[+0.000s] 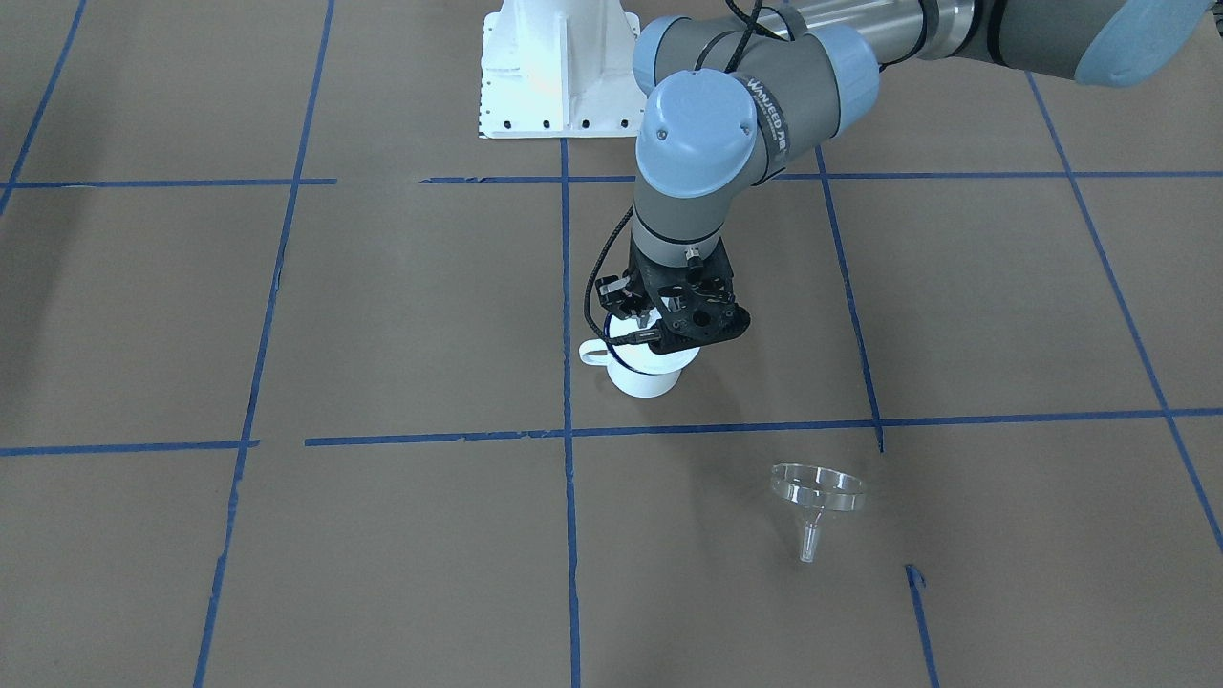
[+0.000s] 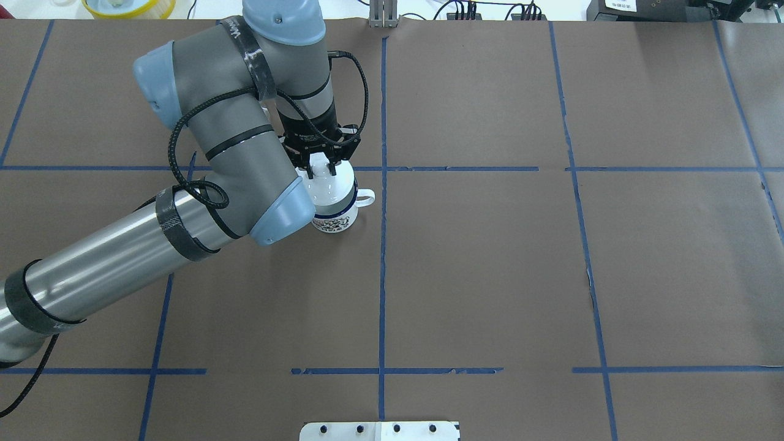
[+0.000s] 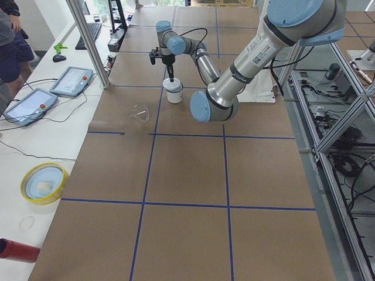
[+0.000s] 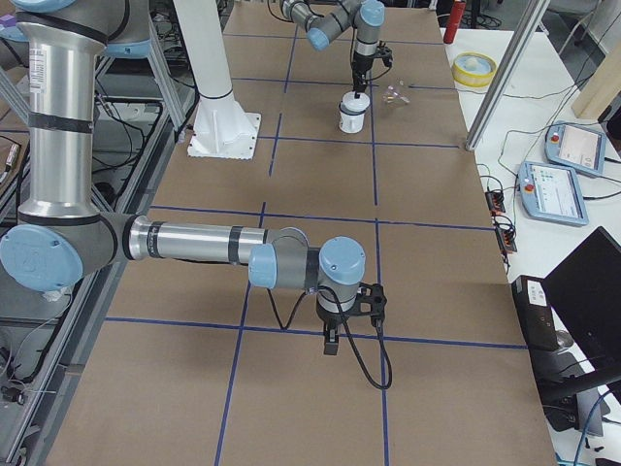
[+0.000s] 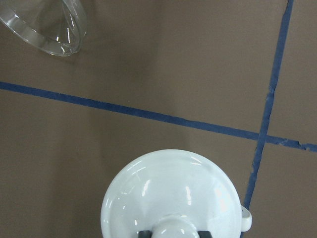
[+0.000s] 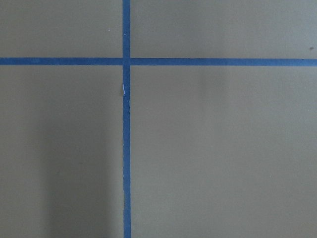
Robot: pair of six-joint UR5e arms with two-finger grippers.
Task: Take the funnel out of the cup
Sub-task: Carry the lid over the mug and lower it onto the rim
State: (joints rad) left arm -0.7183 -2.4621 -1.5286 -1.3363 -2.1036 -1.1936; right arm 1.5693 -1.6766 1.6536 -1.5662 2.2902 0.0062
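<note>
The clear funnel (image 1: 819, 495) lies on the brown table, outside the cup and apart from it; it also shows in the left wrist view (image 5: 47, 25) at the top left. The cup (image 1: 648, 380), a white mug with a dark blue rim, stands upright with its handle (image 2: 364, 197) sticking out. A white knobbed lid (image 5: 168, 191) is held askew just over it. My left gripper (image 2: 323, 168) hangs straight above the cup, its fingers (image 5: 143, 234) shut on the lid's knob. My right gripper (image 4: 330, 342) hovers low over bare table far from the cup; I cannot tell if it is open.
The white robot base (image 1: 559, 67) stands behind the cup. A yellow-rimmed bowl (image 3: 42, 182), a red bottle (image 3: 17, 249) and operator tablets (image 3: 70, 80) lie off the table's side opposite the base. Blue tape lines (image 1: 568, 430) cross the table.
</note>
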